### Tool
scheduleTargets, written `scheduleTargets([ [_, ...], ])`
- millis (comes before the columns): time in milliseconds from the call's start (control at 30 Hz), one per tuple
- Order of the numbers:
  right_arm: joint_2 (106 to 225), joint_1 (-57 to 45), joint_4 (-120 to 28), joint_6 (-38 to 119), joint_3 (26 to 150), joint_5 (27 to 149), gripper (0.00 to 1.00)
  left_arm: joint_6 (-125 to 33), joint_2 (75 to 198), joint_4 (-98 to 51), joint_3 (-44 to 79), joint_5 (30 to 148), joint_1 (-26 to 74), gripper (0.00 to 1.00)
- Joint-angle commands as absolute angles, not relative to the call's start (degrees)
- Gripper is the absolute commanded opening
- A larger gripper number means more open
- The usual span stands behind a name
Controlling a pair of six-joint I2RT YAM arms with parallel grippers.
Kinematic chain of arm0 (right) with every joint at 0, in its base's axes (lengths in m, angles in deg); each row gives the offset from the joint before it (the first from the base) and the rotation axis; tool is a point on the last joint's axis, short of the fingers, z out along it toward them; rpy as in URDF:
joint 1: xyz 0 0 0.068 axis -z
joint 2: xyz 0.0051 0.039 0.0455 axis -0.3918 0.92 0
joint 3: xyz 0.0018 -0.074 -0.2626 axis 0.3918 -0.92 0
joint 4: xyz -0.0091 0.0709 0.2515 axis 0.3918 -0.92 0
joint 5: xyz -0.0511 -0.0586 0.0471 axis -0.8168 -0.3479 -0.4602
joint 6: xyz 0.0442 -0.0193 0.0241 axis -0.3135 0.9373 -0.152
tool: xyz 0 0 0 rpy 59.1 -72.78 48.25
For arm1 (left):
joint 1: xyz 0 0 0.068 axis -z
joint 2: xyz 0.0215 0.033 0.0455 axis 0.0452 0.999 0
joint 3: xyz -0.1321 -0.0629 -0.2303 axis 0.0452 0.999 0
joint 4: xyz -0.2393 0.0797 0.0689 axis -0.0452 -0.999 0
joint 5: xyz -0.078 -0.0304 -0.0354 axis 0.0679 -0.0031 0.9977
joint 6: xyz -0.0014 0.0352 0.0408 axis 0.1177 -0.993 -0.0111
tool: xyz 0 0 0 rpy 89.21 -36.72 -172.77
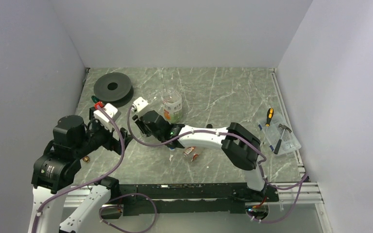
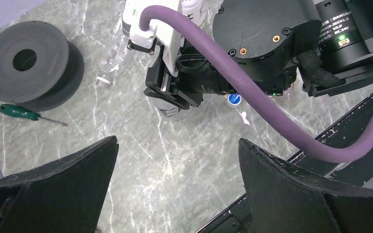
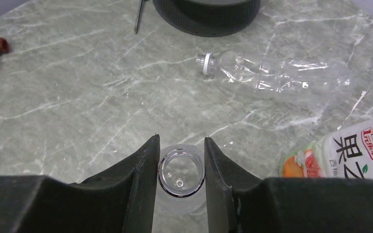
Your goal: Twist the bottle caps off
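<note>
the table top is a grey, stone-like surface with thin white veins. three plain pale walls close it in: the back wall, the left wall and the right wall. a metal rail runs along its right edge. the light is even and the shadows are soft.

Grey marbled table, blue cap, grn screwdriver, blk disc.

The grey marble-veined worktop carries a large black disc with a centre hole at far left and a green-handled screwdriver beside it. A crumpled clear plastic bottle lies on its side near an upright bottle with a green-white-orange label. There is also a small open clear bottle, a small blue cap, and a clear plastic tray at right.
</note>
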State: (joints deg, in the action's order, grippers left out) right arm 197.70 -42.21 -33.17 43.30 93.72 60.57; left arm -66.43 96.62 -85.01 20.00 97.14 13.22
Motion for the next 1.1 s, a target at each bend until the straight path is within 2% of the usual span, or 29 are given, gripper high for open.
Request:
scheduleTargets([
  [0, 198.28, -41.84, -26.43, 42.10, 94.86, 57.30, 0.01, -65.34, 97.44, -84.30, 17.58, 95.04, 13.06, 0.99],
  [133, 198.54, -41.21, -26.72, 40.66, 93.97, 57.77, 0.21, -64.81, 97.77, -83.99, 16.77, 95.08, 13.01, 0.99],
  [233, 197.96, -40.86, -26.93, 40.21, 93.05, 58.50, 0.47, -64.58, 97.85, -83.97, 16.89, 95.85, 12.97, 0.99],
  [400, 196.18, -40.74, -27.67, 39.70, 92.46, 58.93, 0.69, -64.34, 97.71, -83.39, 17.33, 95.92, 12.71, 0.99],
  [700, 188.10, -40.82, -30.38, 37.72, 91.81, 60.30, 0.85, -64.71, 97.67, -83.71, 17.17, 96.02, 12.44, 0.99],
  [867, 177.59, -41.09, -34.24, 29.95, 84.29, 62.56, 0.90, -66.55, 97.41, -83.79, 17.26, 96.55, 12.44, 0.99],
  [1067, 166.54, -40.54, -51.91, 12.84, 73.85, 58.54, 0.96, -69.07, 96.26, -83.88, 19.48, 98.97, 12.44, 0.99],
])
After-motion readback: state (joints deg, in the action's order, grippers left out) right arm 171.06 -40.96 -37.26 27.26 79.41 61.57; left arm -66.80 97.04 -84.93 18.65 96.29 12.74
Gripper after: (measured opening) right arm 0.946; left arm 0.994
